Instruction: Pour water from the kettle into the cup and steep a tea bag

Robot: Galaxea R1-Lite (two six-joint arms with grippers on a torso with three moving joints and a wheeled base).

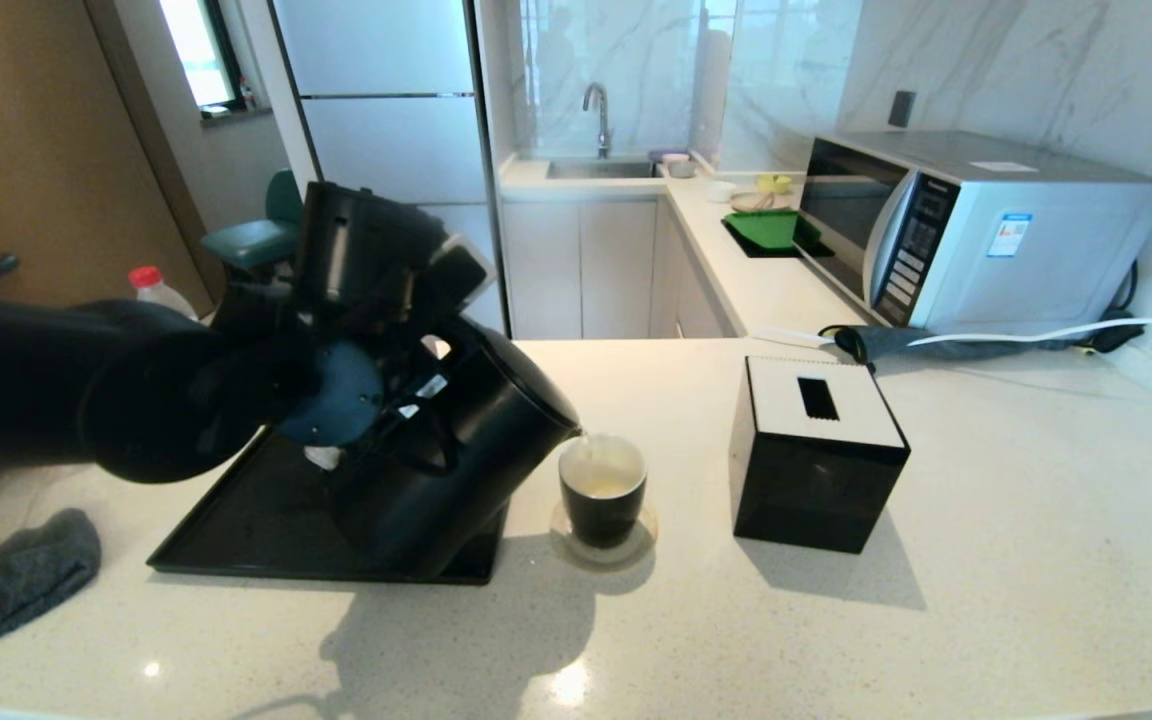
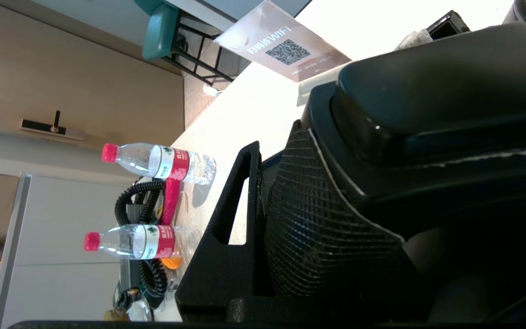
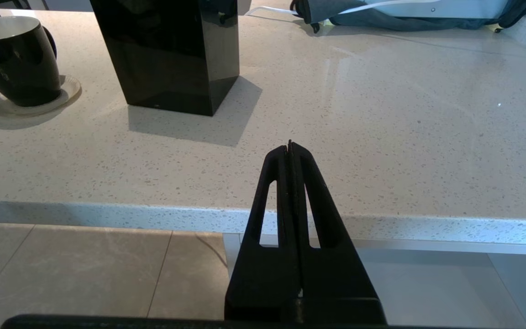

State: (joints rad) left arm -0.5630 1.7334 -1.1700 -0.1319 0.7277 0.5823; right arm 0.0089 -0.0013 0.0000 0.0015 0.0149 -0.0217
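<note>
Partly hidden left claw (image 1: 416, 400) grasping tilted kettle (image 1: 476, 450), spout over cup (image 1: 603, 490), right claw (image 3: 289, 148) clenched.

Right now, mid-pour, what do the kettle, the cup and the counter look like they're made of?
Kettle: matte black, probably plastic or coated metal; it shows only dull highlights.
Cup: glossy black outside, white inside, likely glazed ceramic; sharp reflections show in the right wrist view.
Counter: pale speckled polished stone or quartz, with mirror-like glints.
The left gripper is clamped on the kettle's handle.
</note>
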